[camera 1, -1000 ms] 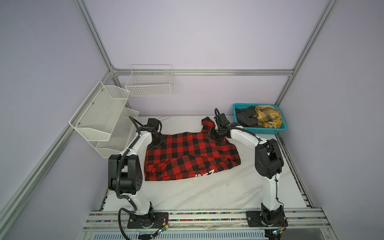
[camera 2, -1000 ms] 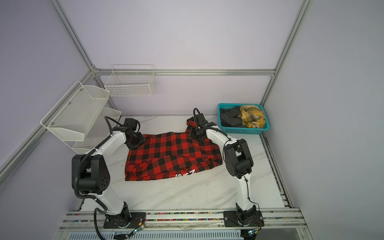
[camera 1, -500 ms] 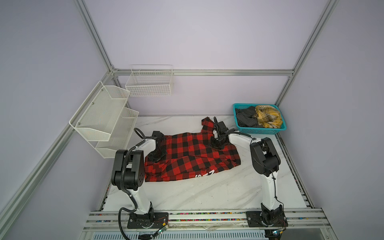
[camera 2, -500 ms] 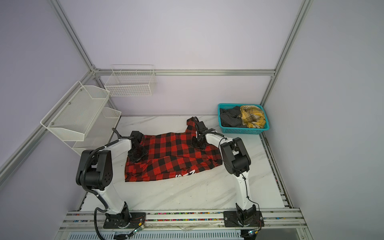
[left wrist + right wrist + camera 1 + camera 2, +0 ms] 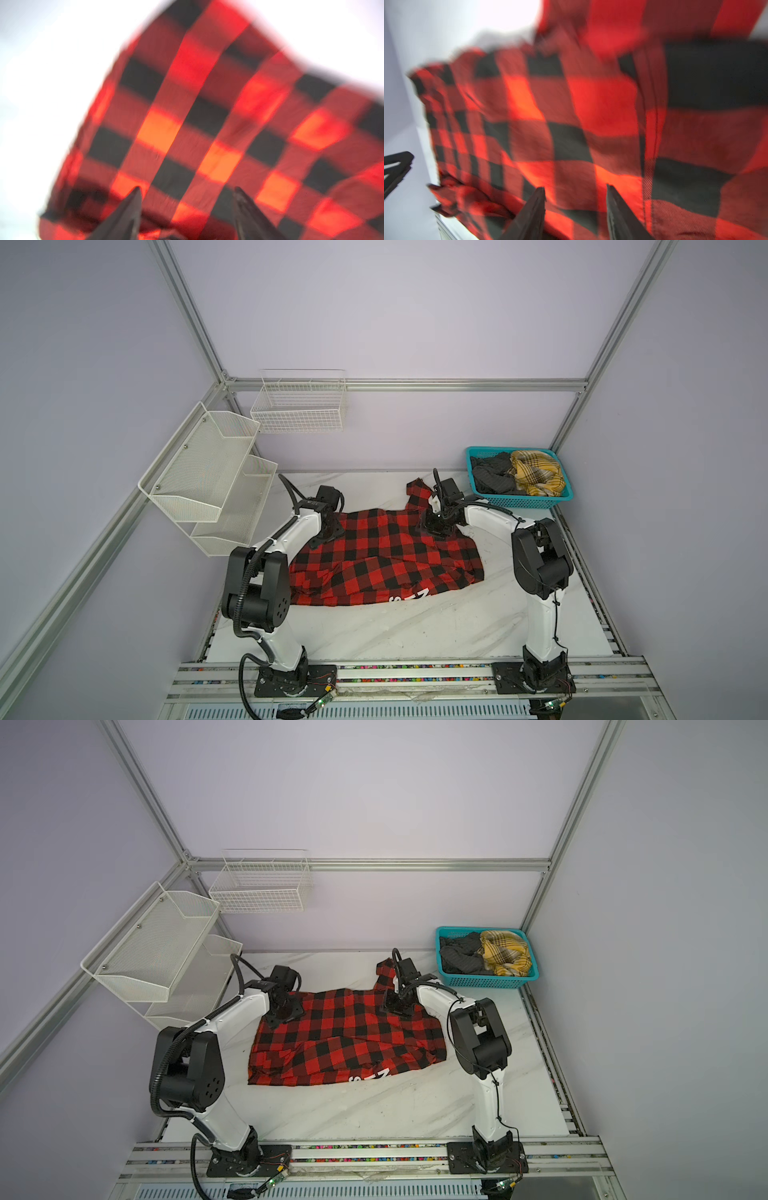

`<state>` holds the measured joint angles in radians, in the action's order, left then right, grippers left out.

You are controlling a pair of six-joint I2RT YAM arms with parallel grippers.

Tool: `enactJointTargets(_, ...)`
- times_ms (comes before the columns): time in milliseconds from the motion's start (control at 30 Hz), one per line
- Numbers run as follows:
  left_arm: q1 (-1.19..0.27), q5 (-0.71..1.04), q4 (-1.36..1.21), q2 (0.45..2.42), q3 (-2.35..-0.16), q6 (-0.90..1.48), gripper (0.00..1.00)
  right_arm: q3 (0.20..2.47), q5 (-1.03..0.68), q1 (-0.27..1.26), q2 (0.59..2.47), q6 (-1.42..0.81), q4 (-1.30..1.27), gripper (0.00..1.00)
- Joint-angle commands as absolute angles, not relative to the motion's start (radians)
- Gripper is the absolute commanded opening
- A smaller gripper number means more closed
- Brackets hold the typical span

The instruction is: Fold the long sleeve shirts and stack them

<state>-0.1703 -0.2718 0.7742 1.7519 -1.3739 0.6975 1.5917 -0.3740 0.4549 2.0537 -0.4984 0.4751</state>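
So, left gripper (image 5: 187,189): jaws spread, gripping nothing, over red-check shirt (image 5: 386,556) far-left corner | right gripper (image 5: 575,187): jaws parted too (blurry view), far-right edge | shirt: rumpled on table (image 5: 415,626) | yellow plaid shirt (image 5: 536,472), dark grey shirt (image 5: 492,479): in teal basket (image 5: 523,502)

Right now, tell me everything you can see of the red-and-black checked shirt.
The red-and-black checked shirt is soft woven cloth, lying rumpled and partly folded on the white table. White letters peek out at its near hem; a strip sticks out toward the far side. The left gripper and right gripper stand open over its far edge.
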Motion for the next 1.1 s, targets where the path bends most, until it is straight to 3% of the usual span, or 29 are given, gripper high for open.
enactJointTargets(0,-0.127,-0.381,0.708,1.841,-1.615,0.483,0.75,1.718,-0.318,0.439,2.078,-0.563,0.479,0.53)
enactJointTargets(200,0.015,-0.177,0.705,2.01,-1.784,0.47,0.7,1.848,-0.359,0.413,2.16,-0.612,0.488,0.53)
enactJointTargets(800,0.075,-0.058,0.701,2.241,-1.894,0.513,0.63,1.776,-0.411,0.374,2.154,-0.565,0.467,0.47)
enactJointTargets(900,0.076,-0.058,0.696,2.25,-1.91,0.501,0.59,1.763,-0.41,0.373,2.151,-0.561,0.469,0.46)
enactJointTargets(1067,0.075,-0.043,0.696,2.278,-1.929,0.488,0.45,1.732,-0.408,0.373,2.139,-0.56,0.462,0.45)
